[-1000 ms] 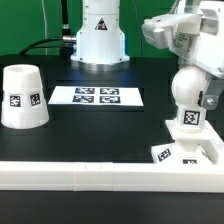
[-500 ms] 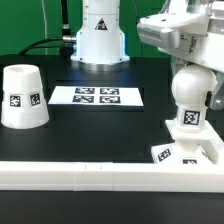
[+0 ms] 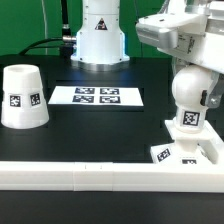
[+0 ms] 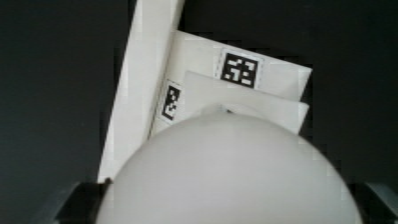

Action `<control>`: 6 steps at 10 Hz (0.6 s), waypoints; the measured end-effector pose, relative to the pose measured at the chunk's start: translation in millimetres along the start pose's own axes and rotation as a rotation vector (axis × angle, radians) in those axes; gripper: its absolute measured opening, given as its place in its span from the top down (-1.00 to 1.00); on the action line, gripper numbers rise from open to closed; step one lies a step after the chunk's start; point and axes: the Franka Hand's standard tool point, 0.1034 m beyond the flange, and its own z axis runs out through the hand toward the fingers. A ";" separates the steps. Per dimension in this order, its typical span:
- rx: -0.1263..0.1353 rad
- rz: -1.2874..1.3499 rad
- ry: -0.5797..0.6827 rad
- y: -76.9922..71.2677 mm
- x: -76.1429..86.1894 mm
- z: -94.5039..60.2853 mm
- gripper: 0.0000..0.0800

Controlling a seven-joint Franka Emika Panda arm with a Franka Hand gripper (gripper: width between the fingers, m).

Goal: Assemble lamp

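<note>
The white bulb point(image 3: 189, 92) stands upright on the flat square base point(image 3: 190, 152) at the exterior view's right, with tags on its neck and on the base. My gripper point(image 3: 188, 72) is right above it, fingers down either side of the round head. In the wrist view the bulb head point(image 4: 222, 170) fills the frame between the two dark fingertips point(image 4: 79, 206), with the base point(image 4: 240, 75) behind it. The fingers press on the head. The tapered shade point(image 3: 22, 97) stands mouth down at the exterior view's left, far from the gripper.
The marker board point(image 3: 98, 96) lies flat in the middle of the black table. A long white rail point(image 3: 80, 175) runs along the front edge. The robot's white pedestal point(image 3: 98, 35) stands at the back.
One second ago the gripper was at the same place over the bulb; it has only turned a little. Bulb, base and shade have not moved.
</note>
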 end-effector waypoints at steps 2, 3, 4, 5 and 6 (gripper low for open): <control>0.002 0.160 0.002 -0.5 -2.2 0.4 -0.44; 0.004 0.259 0.001 -0.9 -1.8 0.4 -0.44; 0.005 0.333 0.001 -1.1 -1.8 0.5 -0.44; 0.008 0.452 0.003 -1.6 -1.8 0.6 -0.44; 0.010 0.541 0.003 -1.8 -1.9 0.6 -0.44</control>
